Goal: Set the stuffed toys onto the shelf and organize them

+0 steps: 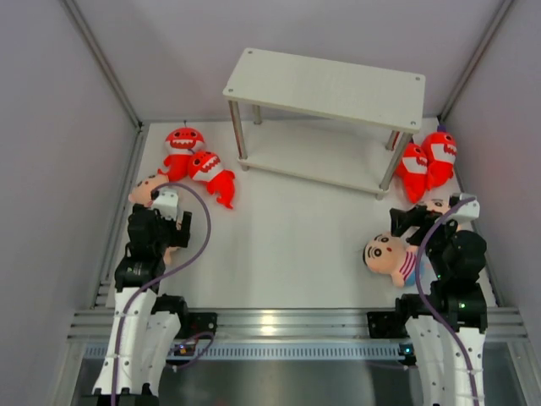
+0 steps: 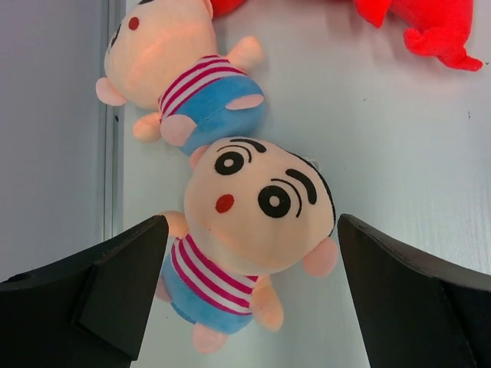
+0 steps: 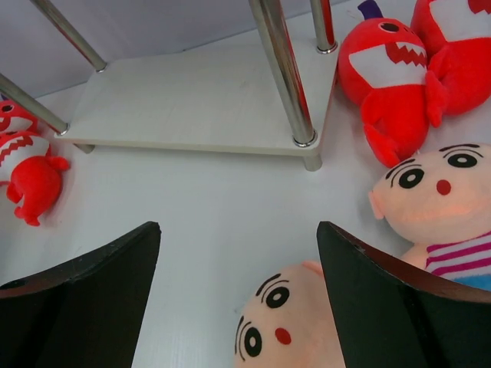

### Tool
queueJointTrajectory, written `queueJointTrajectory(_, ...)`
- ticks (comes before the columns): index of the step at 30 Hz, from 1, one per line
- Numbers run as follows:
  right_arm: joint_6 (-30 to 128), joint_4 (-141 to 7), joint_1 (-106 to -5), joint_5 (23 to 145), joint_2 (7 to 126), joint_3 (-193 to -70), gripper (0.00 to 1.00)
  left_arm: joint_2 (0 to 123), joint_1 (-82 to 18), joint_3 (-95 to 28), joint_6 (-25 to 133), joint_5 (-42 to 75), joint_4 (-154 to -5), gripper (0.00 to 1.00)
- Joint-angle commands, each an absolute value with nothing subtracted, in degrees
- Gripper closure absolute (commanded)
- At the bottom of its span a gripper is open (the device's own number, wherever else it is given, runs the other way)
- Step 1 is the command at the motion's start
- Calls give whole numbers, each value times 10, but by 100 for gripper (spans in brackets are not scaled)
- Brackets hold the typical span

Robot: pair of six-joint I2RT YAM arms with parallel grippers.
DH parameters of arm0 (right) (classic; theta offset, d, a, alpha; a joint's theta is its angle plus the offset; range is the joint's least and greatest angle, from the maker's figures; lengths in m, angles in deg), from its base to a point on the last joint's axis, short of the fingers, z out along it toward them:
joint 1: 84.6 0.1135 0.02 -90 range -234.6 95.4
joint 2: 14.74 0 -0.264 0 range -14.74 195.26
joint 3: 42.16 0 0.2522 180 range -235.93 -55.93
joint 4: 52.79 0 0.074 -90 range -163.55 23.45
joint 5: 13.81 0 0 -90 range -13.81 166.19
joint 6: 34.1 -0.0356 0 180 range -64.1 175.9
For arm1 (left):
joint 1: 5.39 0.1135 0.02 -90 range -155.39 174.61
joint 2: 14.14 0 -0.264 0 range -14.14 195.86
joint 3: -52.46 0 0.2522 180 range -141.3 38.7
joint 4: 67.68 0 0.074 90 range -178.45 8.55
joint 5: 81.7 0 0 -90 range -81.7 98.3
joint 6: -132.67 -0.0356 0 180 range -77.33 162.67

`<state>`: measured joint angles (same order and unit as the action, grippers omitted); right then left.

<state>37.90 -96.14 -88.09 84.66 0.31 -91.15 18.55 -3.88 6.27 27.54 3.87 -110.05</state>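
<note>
left gripper point(image 2: 249, 234): jaws spread wide, holding nothing, straddling the near boy doll point(image 2: 257, 222), which lies on its back by the left wall.
second doll on the left: the far boy doll point(image 2: 180, 77) lies just beyond, its shorts touching the near one's head.
right gripper point(image 3: 236, 234): spread wide and empty, well above the front boy doll point(image 3: 285, 326); the side boy doll point(image 3: 433, 195) lies just to its right.
sharks: the left sharks point(image 1: 196, 156) touch each other near the shelf's left legs; the right sharks point(image 1: 427, 161) lean together beside its right legs.
shelf point(image 1: 330, 85): at the far side, no toy on either board.
handling: the toys look light, soft and squashy, so unlikely to break; plush should give under the pads and may sag.
where to hold: probably across the big round head or the striped torso; limbs look too floppy.
surface: smooth white table point(image 1: 296, 237), so a nudged toy may slide.
room: grey walls point(image 1: 51, 169) close in on three sides; the lower tier is low between thin metal legs.
</note>
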Motion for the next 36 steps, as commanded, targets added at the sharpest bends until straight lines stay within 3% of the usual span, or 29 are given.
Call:
queueJointTrajectory(1,383,-958,-874,852,-2,-913,15,181,-38,66,283,27,-1068,2)
queueJointTrajectory(7,373,-959,-874,888,-30,-929,3,236,-38,44,269,26,-1077,2)
queueJointTrajectory(14,369,-938,-874,945,25,-977,3,512,-38,-282,278,-65,-1261,2)
queueJointTrajectory(25,386,-906,-874,932,116,-1000,5,829,8,-515,275,-67,-1264,2)
queueJointTrajectory(30,380,-869,-874,926,168,-993,6,926,77,-562,314,-73,-1264,2)
queueJointTrajectory(36,391,-876,-874,926,244,-1021,9,1013,79,-565,333,-86,-1264,2)
